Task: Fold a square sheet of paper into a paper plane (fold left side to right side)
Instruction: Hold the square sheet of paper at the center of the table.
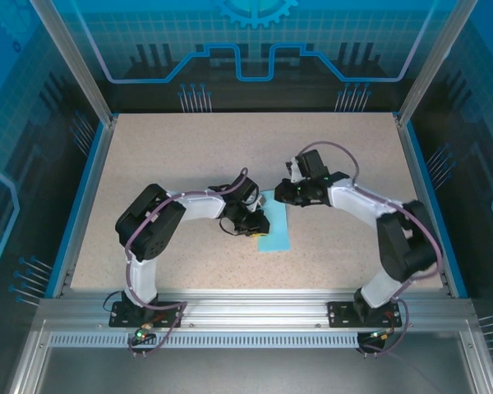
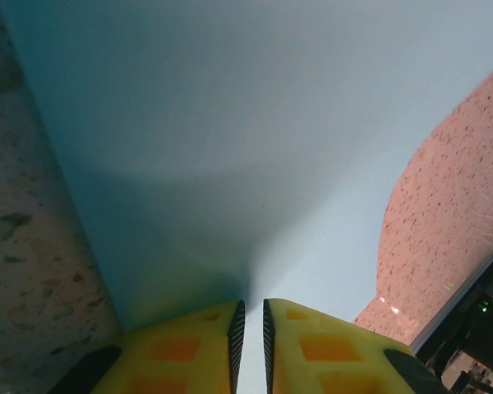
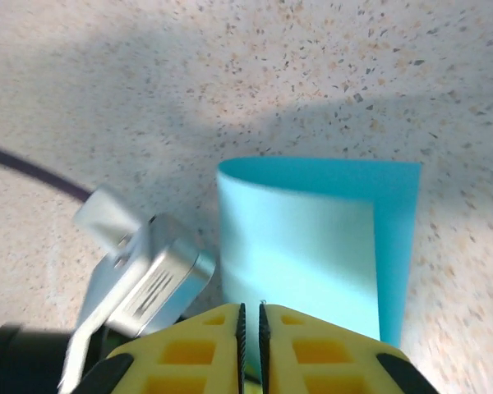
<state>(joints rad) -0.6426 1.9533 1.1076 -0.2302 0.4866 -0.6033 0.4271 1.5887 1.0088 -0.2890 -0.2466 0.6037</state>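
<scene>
Your left claw (image 2: 249, 316) sits at the bottom edge, its yellow pads (image 2: 181, 345) drawn almost together with a thin dark slit between them. The square sheet of paper (image 2: 255, 148) runs up from that slit and spreads across most of what you see, pale cyan, with a soft shadow near the pads. Speckled bench (image 2: 25, 271) shows left and right of it. At lower right you have a dark rail (image 2: 468, 336) with a small green light (image 2: 485, 304).

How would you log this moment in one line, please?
stage: folding | paper: folded over, on table | left fingers: pinching paper | right fingers: closing above paper, holding nothing
</scene>
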